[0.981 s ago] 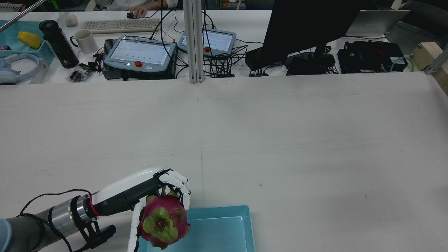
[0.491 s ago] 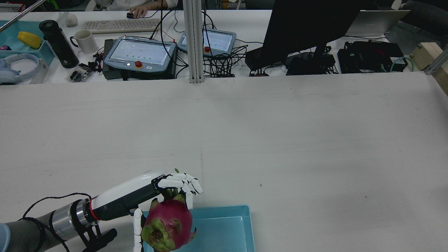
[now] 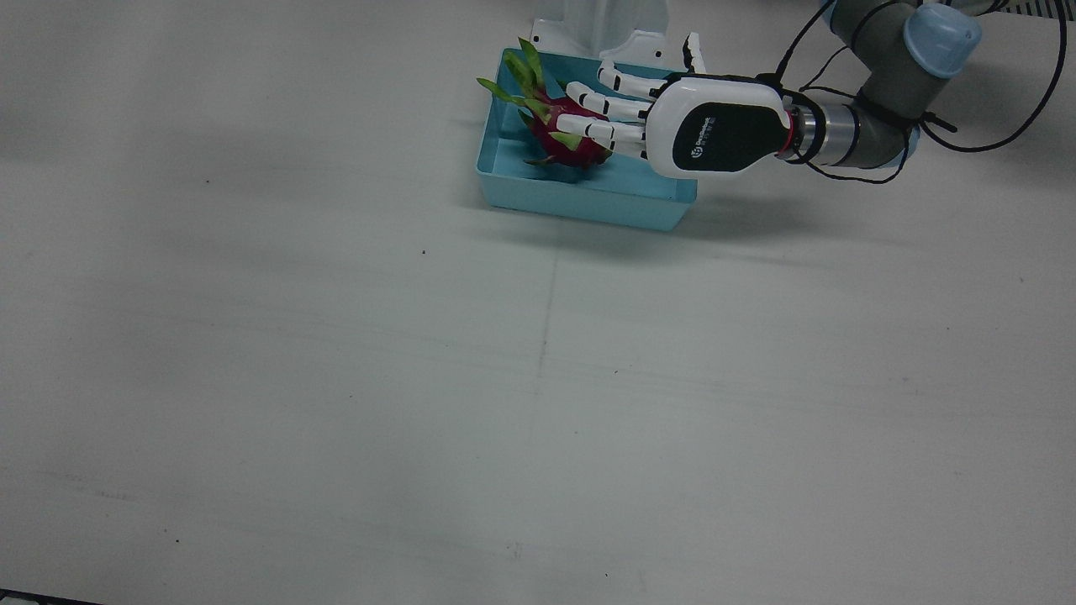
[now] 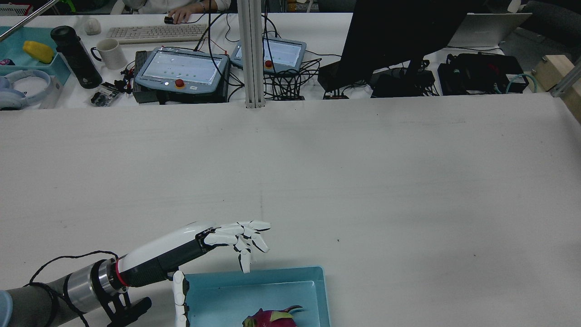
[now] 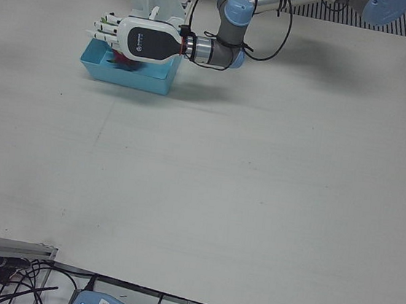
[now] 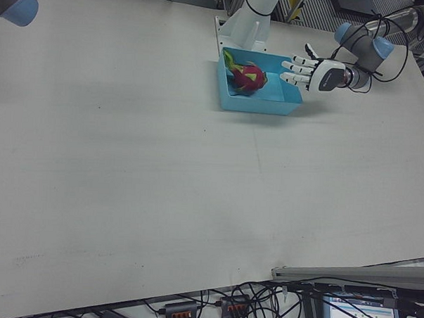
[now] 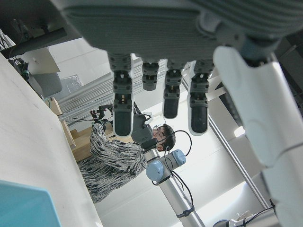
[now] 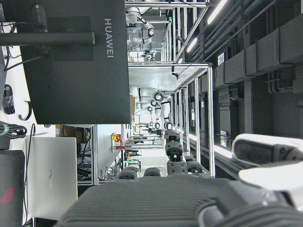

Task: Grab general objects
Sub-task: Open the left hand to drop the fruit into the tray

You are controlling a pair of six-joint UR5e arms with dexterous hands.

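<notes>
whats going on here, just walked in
The robot's left hand is open, fingers spread, over the blue tray near its base. A dragon fruit lies in the tray, and the hand holds nothing. The right hand shows only in its own camera, fingers apart and empty. The drop-off looks done.

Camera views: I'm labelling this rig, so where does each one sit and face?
Front view: overhead, looking down; left hand over blue tray.
Rear view: high behind, facing forward; same hand, dragon fruit.
Left-front view: operators' side; left arm, tray.
Right-front view: operators' side; hand, fruit in tray.
Left hand view: on the hand; its fingers.
Right hand view: on the right hand; monitor.
Front and rear share the tray and fruit.
</notes>
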